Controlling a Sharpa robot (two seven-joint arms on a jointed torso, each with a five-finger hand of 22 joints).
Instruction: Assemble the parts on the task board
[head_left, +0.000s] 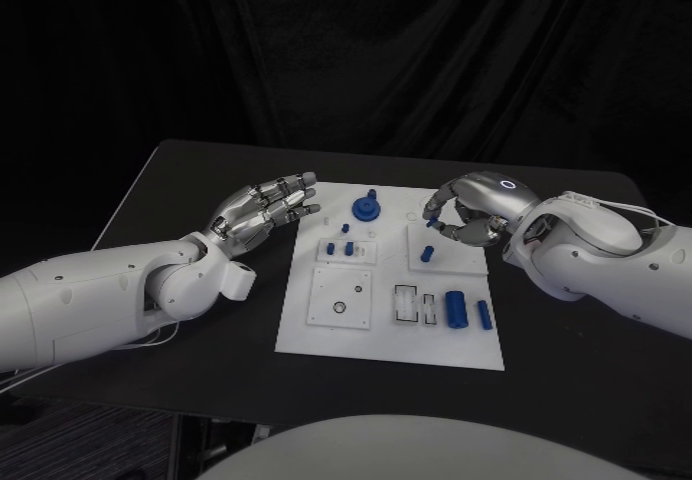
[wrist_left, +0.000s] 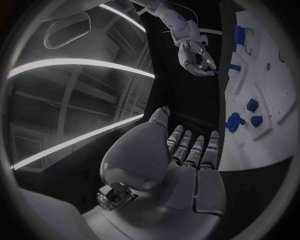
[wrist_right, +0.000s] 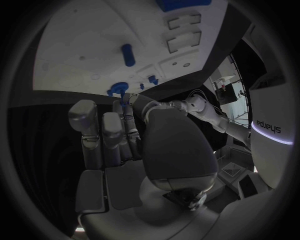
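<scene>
A: How far along is it?
B: Early, I'd judge. Blue parts (head_left: 456, 308) lie loose on the task board (head_left: 389, 345).
A: The robot hands?
B: Left robot hand (head_left: 268, 211) spread, empty; right robot hand (head_left: 464, 214) curled, grip unclear.

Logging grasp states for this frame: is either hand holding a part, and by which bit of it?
The left hand holds nothing, fingers apart. The right hand pinches a small blue part by its end between fingertips.

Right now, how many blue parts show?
8 visible: knob at far edge, three small pieces just nearer, one peg by the right hand, one small part in its fingertips, two cylinders at near right. Others may be hidden.
</scene>
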